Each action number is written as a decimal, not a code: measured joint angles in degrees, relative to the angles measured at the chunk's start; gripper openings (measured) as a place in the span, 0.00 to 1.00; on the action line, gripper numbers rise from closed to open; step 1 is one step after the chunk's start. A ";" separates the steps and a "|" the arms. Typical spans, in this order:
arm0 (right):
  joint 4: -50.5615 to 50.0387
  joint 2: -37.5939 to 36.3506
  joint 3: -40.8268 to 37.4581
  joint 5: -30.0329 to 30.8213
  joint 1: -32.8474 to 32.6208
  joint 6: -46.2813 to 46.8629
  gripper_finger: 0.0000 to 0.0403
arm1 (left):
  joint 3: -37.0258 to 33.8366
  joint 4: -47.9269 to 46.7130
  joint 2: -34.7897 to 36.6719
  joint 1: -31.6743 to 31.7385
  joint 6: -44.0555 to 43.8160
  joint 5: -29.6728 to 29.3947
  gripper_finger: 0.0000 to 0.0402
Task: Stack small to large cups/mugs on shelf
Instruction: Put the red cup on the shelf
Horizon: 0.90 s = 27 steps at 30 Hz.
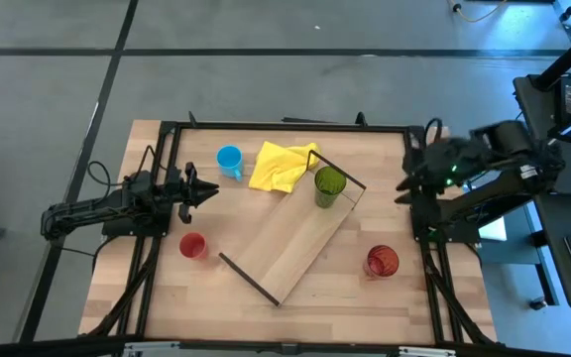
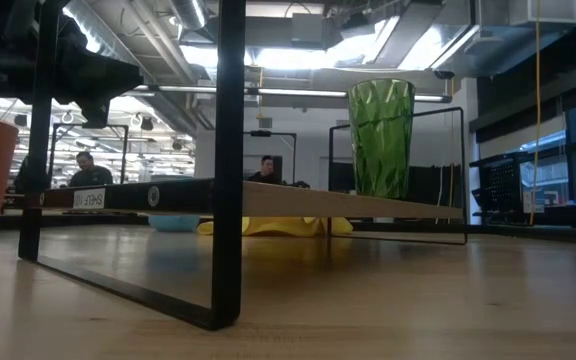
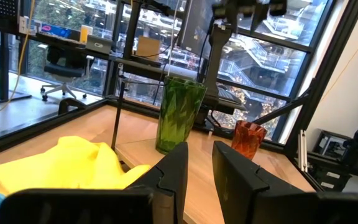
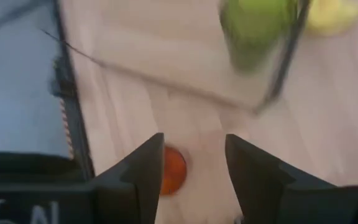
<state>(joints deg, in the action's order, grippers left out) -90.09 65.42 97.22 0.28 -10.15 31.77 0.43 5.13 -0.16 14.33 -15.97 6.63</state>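
- Table [image 1: 365, 302]: light wood top with a black frame along its edges; it carries every item below.
- Shelf [image 1: 290, 248]: long light-wood board lying diagonally at the table's middle, a thin black bar frame at each end. In the low view its board [image 2: 348, 203] sits raised above the table top.
- Yellow cloth [image 1: 281, 165]: crumpled on the table, just beside the shelf's far end (not one of the cups).
- Green tumbler [image 1: 329, 185]: upright on the shelf, at its far end, near the black bar. Also seen in the low view [image 2: 380, 138] and the left wrist view [image 3: 179, 113].
- Dark red glass [image 1: 382, 262]: upright on the table, to the right of the shelf, apart from it.
- Blue mug [image 1: 229, 159]: on the table left of the shelf's far end, just beside the cloth.
- Small red cup [image 1: 192, 245]: on the table left of the shelf's near end, not touching it.
- Left gripper [image 1: 206, 190]: raised over the table left of the shelf, between mug and small red cup; fingers [image 3: 174, 171] slightly apart, holding nothing.
- Right gripper [image 1: 406, 184]: raised at the table's right edge, right of the shelf; fingers [image 4: 146, 167] spread, empty (the dark red glass shows between them, below).
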 joint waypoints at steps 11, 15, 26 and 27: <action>5.45 -10.15 -28.42 -0.55 -6.99 16.39 0.43 | -0.02 0.00 0.00 0.02 0.00 0.02 0.17; 11.10 -11.03 -36.93 -5.09 -8.12 20.63 0.43 | 0.00 0.01 0.02 0.01 0.00 0.02 0.17; 25.15 -11.20 -50.32 -7.55 -9.58 23.76 0.43 | -0.01 0.00 0.00 0.01 0.00 0.04 0.17; 26.32 -11.21 -50.54 -7.36 -9.55 23.82 0.43 | -0.01 0.00 0.02 0.00 0.00 0.04 0.17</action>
<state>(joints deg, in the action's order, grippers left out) -63.77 54.22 46.67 -7.08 -19.70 55.59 0.42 5.13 -0.14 14.33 -15.97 6.68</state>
